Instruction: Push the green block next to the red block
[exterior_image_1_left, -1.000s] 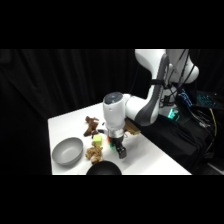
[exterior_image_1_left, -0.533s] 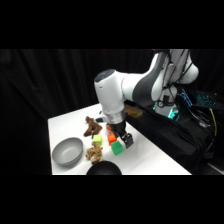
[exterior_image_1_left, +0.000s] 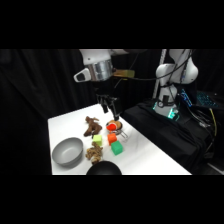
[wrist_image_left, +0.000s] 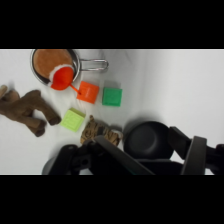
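Wrist view shows you the green block (wrist_image_left: 112, 96) just beside the red block (wrist_image_left: 88, 92) on the tabletop (wrist_image_left: 170, 85); both lie well apart from the fingers (exterior_image_1_left: 109, 106), raised above; they are open.

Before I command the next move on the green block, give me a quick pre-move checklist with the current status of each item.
1. Green block in view in both cameras: ok.
2. Red block in view, beside the small metal pan: ok.
3. Green block next to the red block: ok, they sit side by side with only a narrow gap in the wrist view.
4. Gripper clear of the blocks: ok, it hangs raised above the table, touching nothing.
5. Nothing between the two blocks: ok; the lime block lies off to one side.
6. Gripper open or shut: open.
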